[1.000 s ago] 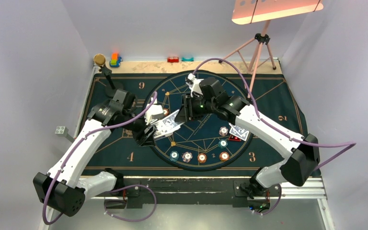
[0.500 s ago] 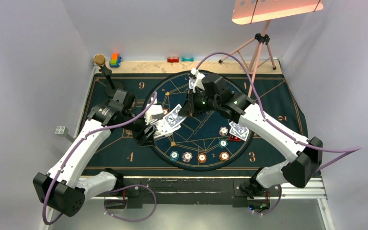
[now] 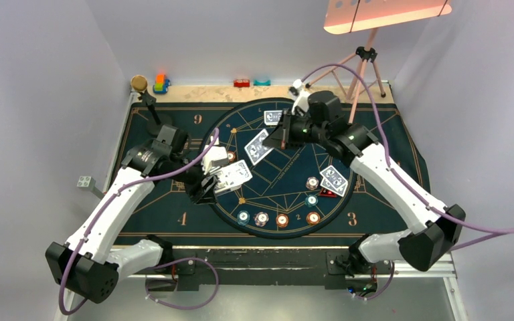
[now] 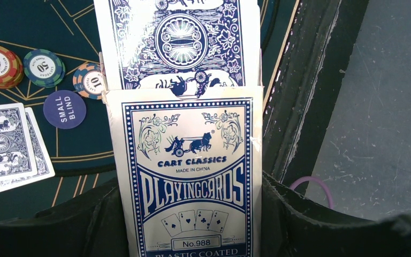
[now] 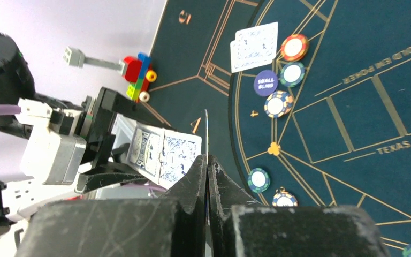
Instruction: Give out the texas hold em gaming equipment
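You have one blue-backed card (image 3: 259,146) pinched in the right claw (image 5: 206,159); a second card (image 4: 179,40) pokes from the card box (image 4: 187,176); chips (image 3: 282,219) lie in a near row.

right gripper (image 5: 207,163) — clamped on card (image 5: 206,131), edge-on | small-blind disc (image 5: 265,83) on mat (image 5: 353,80)

You see the tabletop (image 3: 201,92) covered by a dark blue poker mat (image 3: 167,214). On the mat:
- one face-down card (image 3: 272,118) near the far edge
- two overlapped cards (image 3: 334,179) right of centre
- a row of chips (image 3: 282,220) toward the near edge

Toy blocks (image 3: 160,83) sit at the far left corner.
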